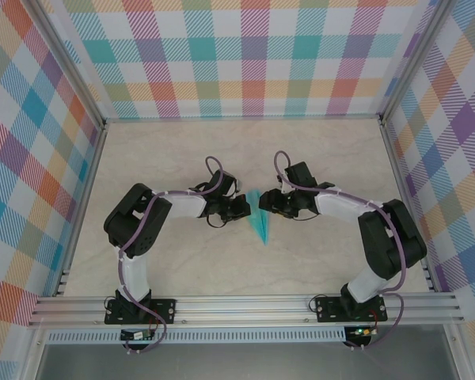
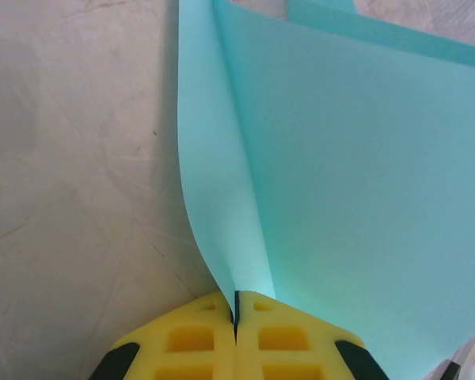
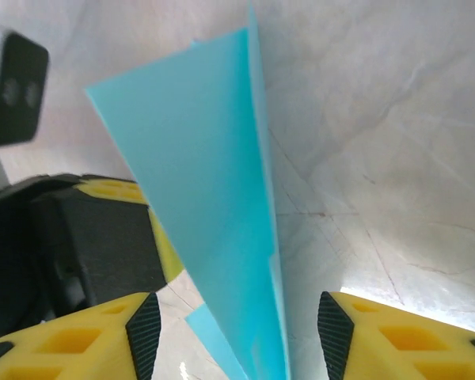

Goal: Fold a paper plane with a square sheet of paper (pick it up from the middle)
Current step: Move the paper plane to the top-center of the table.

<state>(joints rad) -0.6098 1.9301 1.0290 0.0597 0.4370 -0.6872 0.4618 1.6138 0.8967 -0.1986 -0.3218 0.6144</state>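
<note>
The paper plane (image 1: 259, 222) is at the middle of the table (image 1: 182, 158), between the two grippers. It is a narrow turquoise dart. In the top view its pointed tip faces the near edge and its wider end faces the far wall (image 1: 245, 55). Whether the tip rests on the table cannot be determined.

The left gripper (image 1: 242, 209) approaches the plane from the left. In the left wrist view its yellow fingertips (image 2: 235, 305) are pressed together with a fold of the paper (image 2: 340, 198) pinched between them, and the sheet fans out beyond the pinch.

The right gripper (image 1: 269, 203) faces it from the right. In the right wrist view its jaws (image 3: 237, 324) stand apart. The folded paper (image 3: 214, 198) passes edge-on between them, with a gap on each side, and neither finger presses on it. The left gripper (image 3: 103, 229) is visible behind the paper.

Both arms are bent inward from their bases at the near edge.
</note>
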